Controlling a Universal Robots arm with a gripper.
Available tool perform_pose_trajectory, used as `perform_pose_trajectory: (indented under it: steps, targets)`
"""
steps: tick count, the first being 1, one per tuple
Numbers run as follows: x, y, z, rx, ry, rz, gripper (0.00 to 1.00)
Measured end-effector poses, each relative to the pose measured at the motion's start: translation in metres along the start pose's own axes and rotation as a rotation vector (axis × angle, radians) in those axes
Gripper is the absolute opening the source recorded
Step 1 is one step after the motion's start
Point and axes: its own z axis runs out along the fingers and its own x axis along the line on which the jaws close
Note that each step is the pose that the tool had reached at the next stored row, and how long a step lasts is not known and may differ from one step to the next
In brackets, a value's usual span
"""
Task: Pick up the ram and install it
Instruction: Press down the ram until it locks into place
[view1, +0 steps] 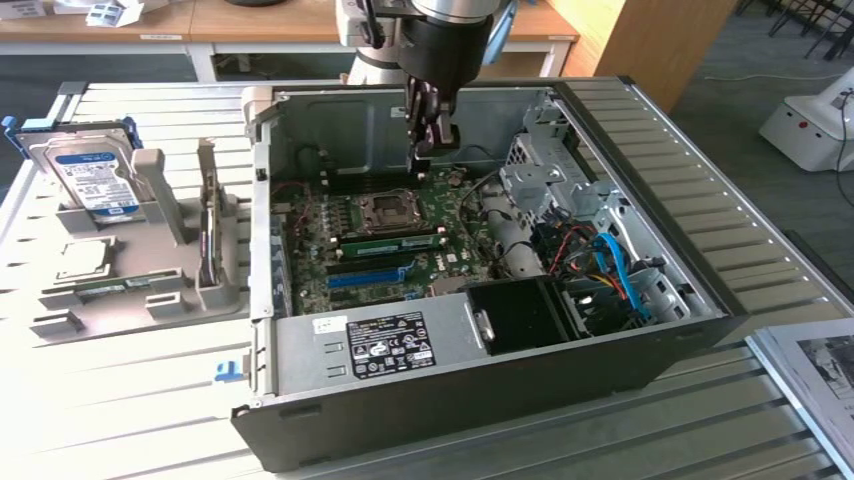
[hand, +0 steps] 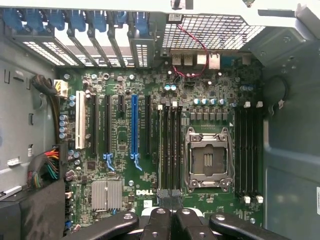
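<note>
**Jaws shut and empty, hovering over the ram slot bank**

Open black computer tower case (view1: 441, 400) lies on its side on the desk. Working inward:

- **Slot strip:** bright blue long slot strip (view1: 366, 276).
- **Ram:** just beyond it, the thin green ram stick (view1: 390, 243) looks seated in a slot. Its long axis runs parallel to the blue strip.
- **Socket:** next comes the square silver processor socket (view1: 387, 209).
- **Jaws:** the black gripper (view1: 423, 152) is closed on nothing, above the ram's end toward the exterior view's right.

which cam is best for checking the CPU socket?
Wrist view: the CPU socket faces the camera squarely, with its metal frame and empty centre unobstructed. The exterior view shows the socket at an angle, deep in the case, just below the gripper.
</note>
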Motion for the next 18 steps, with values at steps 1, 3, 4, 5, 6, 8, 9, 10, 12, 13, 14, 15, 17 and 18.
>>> perform_pose_trajectory:
  steps: [1, 3, 4, 5, 6, 8, 9, 10, 12, 13, 14, 15, 17, 18]
  targets:
    - [0.0, 0.0, 0.0, 0.0004, -0.0003, 0.007, 0.1]
    - [0.0, 0.0, 0.0, 0.0014, -0.0008, 0.028, 0.1]
    - [0.0, 0.0, 0.0001, 0.0022, -0.0013, 0.042, 0.1]
    - [0.0, 0.0, 0.0001, 0.003, -0.0019, 0.058, 0.1]
    - [0.0, 0.0, 0.0001, 0.0038, -0.0024, 0.073, 0.1]
    - [0.0, 0.0, 0.0001, 0.0054, -0.0034, 0.103, 0.1]
    - [0.0, 0.0, 0.0002, 0.0062, -0.0039, 0.118, 0.1]
    - [0.0, 0.0, 0.0002, 0.007, -0.0044, 0.134, 0.1]
    - [0.0, 0.0, 0.0002, 0.0088, -0.0056, 0.168, 0.1]
    - [0.0, 0.0, 0.0003, 0.0097, -0.0061, 0.185, 0.1]
    - [0.0, 0.0, 0.0003, 0.0105, -0.0067, 0.202, 0.1]
    - [0.0, 0.0, 0.0003, 0.0114, -0.0073, 0.219, 0.1]
    - [0.0, 0.0, 0.0004, 0.0133, -0.0085, 0.254, 0.1]
    - [0.0, 0.0, 0.0005, 0.0141, -0.0092, 0.271, 0.1]
